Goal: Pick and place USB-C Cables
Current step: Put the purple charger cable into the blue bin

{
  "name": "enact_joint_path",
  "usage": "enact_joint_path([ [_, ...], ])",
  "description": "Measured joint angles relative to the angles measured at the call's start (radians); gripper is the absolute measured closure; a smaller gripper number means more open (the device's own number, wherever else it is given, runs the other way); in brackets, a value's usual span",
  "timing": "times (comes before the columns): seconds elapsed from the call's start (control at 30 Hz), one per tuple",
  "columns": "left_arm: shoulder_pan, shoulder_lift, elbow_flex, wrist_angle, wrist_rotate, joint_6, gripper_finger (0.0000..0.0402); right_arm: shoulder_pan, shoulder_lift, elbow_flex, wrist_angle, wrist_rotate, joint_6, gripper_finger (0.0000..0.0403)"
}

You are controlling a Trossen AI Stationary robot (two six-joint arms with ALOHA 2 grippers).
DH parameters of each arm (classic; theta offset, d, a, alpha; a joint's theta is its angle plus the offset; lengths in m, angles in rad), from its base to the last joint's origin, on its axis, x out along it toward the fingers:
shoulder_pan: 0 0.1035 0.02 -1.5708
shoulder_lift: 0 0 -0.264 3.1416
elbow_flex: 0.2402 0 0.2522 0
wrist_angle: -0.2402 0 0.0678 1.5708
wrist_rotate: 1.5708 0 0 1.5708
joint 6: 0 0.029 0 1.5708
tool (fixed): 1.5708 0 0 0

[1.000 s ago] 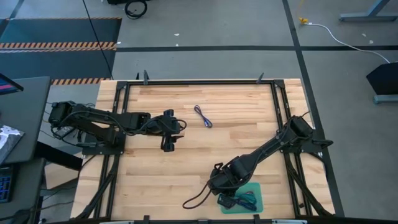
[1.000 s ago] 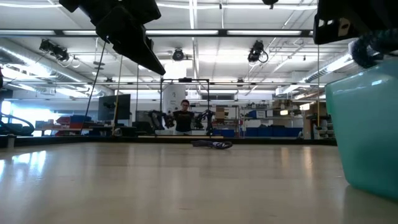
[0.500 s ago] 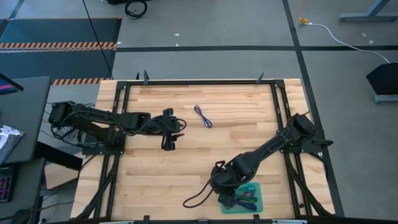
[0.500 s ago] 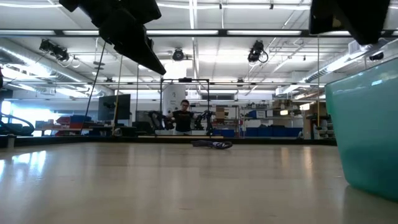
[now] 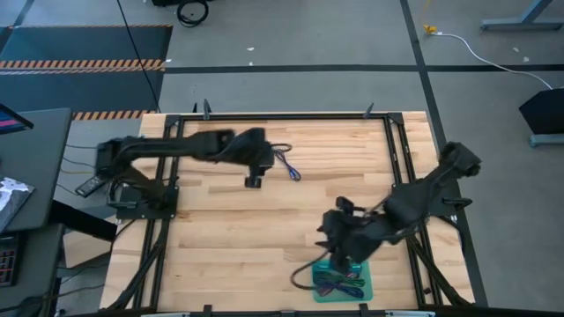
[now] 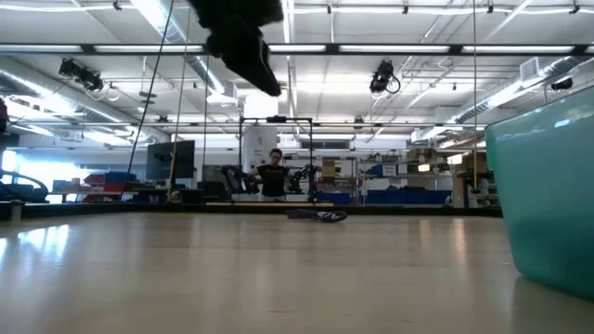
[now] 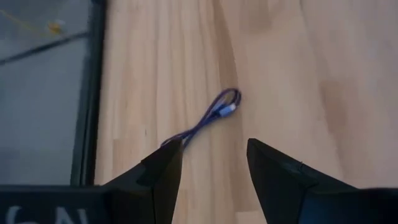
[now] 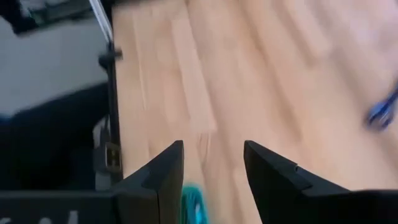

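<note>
One blue-violet USB-C cable (image 5: 286,165) lies loose on the bare wood toward the far edge; it also shows in the low view (image 6: 317,215) and the left wrist view (image 7: 210,119). My left gripper (image 5: 253,180) hangs open above the table just left of it, its fingers (image 7: 163,169) short of the cable. Several coloured cables (image 5: 339,282) lie in the teal tray (image 5: 363,269). A dark loop (image 5: 302,276) of my right arm's own cable hangs by the tray's left side. My right gripper (image 5: 332,249) is open and empty above the tray's far edge.
The tray sits at the table's near edge, right of centre, and fills the low view's right side (image 6: 548,199). Black frame rails (image 5: 397,176) run along the table's sides. A wide stretch of bare wood lies between the two arms. A person stands far behind the table (image 6: 274,176).
My left gripper has swung toward the far edge and the right, ending close beside the blue-violet cable. My right arm has pulled back from the tray's left side toward the far side. The arm's own cable loop has swung right, close against the tray.
</note>
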Motion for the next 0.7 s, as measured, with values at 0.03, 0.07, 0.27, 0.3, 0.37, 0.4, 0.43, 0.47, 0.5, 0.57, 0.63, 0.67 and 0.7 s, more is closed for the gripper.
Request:
enact_joint_path([
  [0.03, 0.02, 0.044, 0.045, -0.032, 0.022, 0.037, 0.0214, 0.016, -0.018, 0.0, 0.002, 0.038, -0.01, 0.0229],
  [0.07, 0.039, 0.09, 0.088, -0.059, 0.043, 0.073, 0.0214, 0.03, -0.033, 0.0, -0.001, 0.071, -0.02, 0.0229],
  [0.27, 0.117, 0.339, 0.282, -0.182, 0.091, 0.308, 0.0214, 0.11, -0.084, 0.0, -0.008, 0.234, -0.067, 0.023],
  [0.3, 0.121, 0.375, 0.301, -0.182, 0.086, 0.347, 0.0214, 0.124, -0.088, 0.0, -0.013, 0.271, -0.071, 0.0231],
  [0.37, 0.123, 0.434, 0.33, -0.185, 0.06, 0.419, 0.0214, 0.146, -0.089, 0.0, -0.013, 0.369, -0.083, 0.0231],
  [0.4, 0.122, 0.462, 0.346, -0.194, 0.043, 0.449, 0.0214, 0.157, -0.089, 0.0, -0.013, 0.418, -0.089, 0.0231],
  [0.43, 0.121, 0.487, 0.361, -0.194, 0.024, 0.475, 0.0214, 0.167, -0.087, 0.0, -0.013, 0.462, -0.093, 0.0231],
  [0.47, 0.121, 0.507, 0.37, -0.201, 0.006, 0.497, 0.0214, 0.173, -0.084, 0.0, -0.011, 0.501, -0.097, 0.0231],
  [0.5, 0.121, 0.526, 0.377, -0.214, -0.016, 0.518, 0.0214, 0.174, -0.082, 0.0, -0.012, 0.532, -0.099, 0.0231],
  [0.57, 0.121, 0.553, 0.388, -0.204, -0.043, 0.548, 0.0214, 0.176, -0.079, 0.0, -0.018, 0.567, -0.099, 0.0231],
  [0.63, 0.124, 0.565, 0.394, -0.207, -0.048, 0.579, 0.0214, 0.167, -0.073, 0.0, -0.019, 0.58, -0.1, 0.0231],
  [0.67, 0.126, 0.566, 0.396, -0.203, -0.044, 0.59, 0.0214, 0.163, -0.07, 0.0, -0.025, 0.581, -0.105, 0.0231],
  [0.7, 0.129, 0.566, 0.397, -0.204, -0.032, 0.598, 0.0214, 0.158, -0.065, 0.0, -0.03, 0.578, -0.113, 0.0231],
])
